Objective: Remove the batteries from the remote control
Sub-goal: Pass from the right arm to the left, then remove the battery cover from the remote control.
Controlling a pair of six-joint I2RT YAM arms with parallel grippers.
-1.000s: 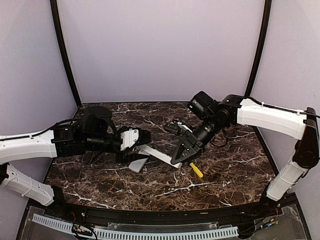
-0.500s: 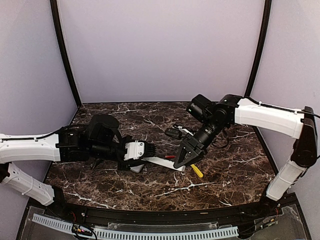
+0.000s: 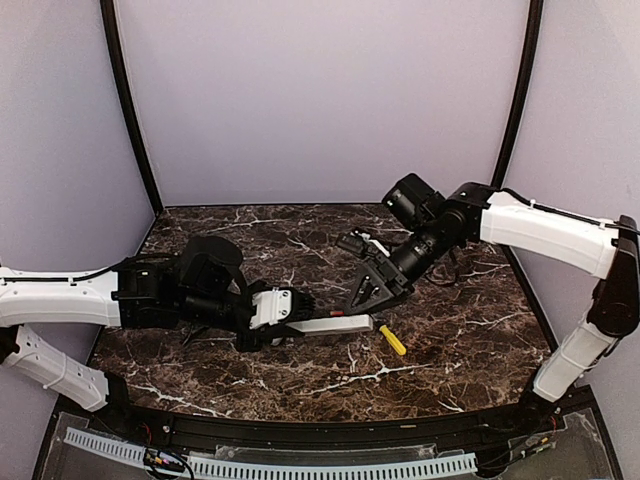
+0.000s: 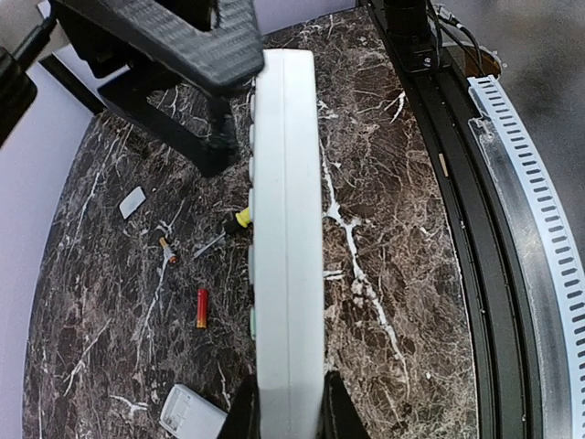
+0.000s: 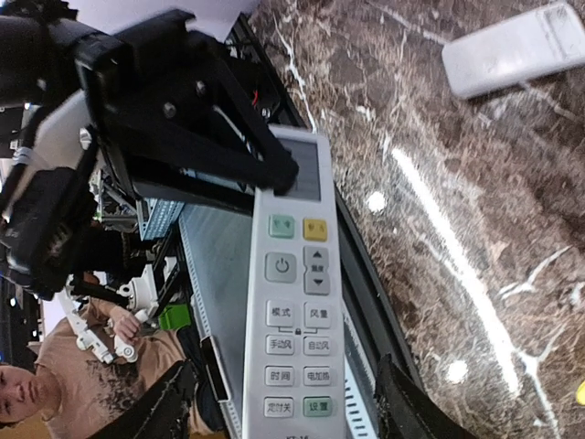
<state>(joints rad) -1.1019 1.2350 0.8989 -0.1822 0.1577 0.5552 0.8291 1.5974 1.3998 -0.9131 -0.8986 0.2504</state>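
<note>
One item in hand: a long white plastic remote control (image 3: 335, 324), held on its edge, roughly level, and judged to be clear of the bench.
Grip, left side: the left jaws are pressed together on the display end of the remote control, with a black finger (image 4: 245, 413) laid against each flat face.
Grip, right side: the right jaws are spread. Their carbon-patterned fingers (image 5: 174, 402) are set either side of the keypad end with a gap on both sides, so nothing is pinched.
Facing: the button face is turned towards the right wrist camera. The back and its battery bay are shown in no view.
Batteries, located: one small slim red-cased cylindrical cell (image 4: 202, 307) is laid on the dark brown marbled bench (image 3: 450, 330), on the far side of the remote control and apart from it.
Batteries, doubtful: a tiny stick with an orange-red tip (image 4: 167, 249) is seen near the cell. It is too small to be identified.
Loose parts: a small flat pale rectangular cover (image 4: 132, 202) lies well beyond the cell. A larger flat white rounded piece (image 4: 192, 412) lies near the left jaws, and whether it is a cover or a second remote cannot be told.
Tool: a yellow-handled screwdriver (image 3: 393, 340) rests on the bench near the free end of the remote control, untouched.
Done, as judged: at least one cell is out and set down.
Left, as judged: the bay is to be brought into view and checked, and any cell found inside is to be removed. How many remain cannot be told.
</note>
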